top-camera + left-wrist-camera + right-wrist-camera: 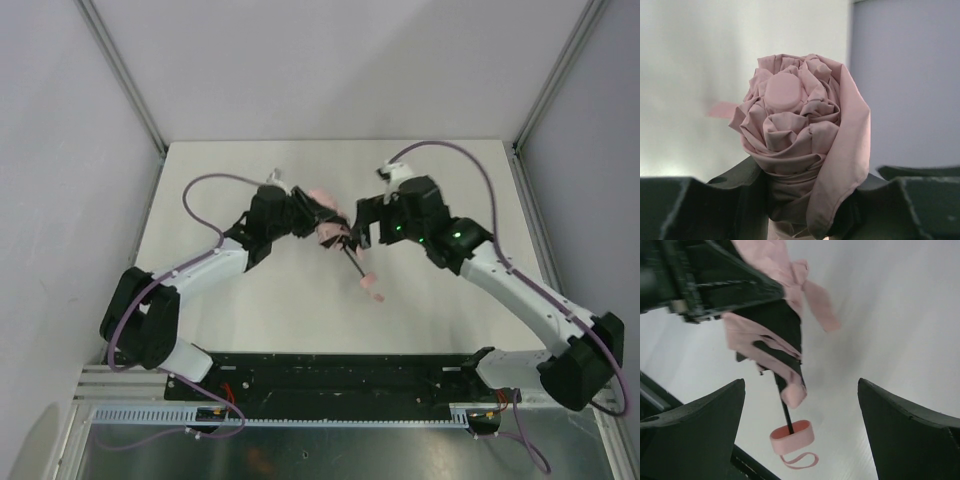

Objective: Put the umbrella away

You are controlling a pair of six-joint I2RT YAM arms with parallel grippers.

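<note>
While the pink umbrella was over the table, the left fingers squeezed its folded cloth; the right fingers were wide open beside it. Its small handle stuck out.

The umbrella fills the middle of the view, seen end-on. Its pale pink fabric is gathered in tight pleats around a round, flat pink cap. A loose flap wraps down its right side. The left tool clamps the bundle low down, with a dark finger pressed against each side. A small pink strip shows to the left of the bundle, against a pale background. A lavender wall stands at the right.
</note>
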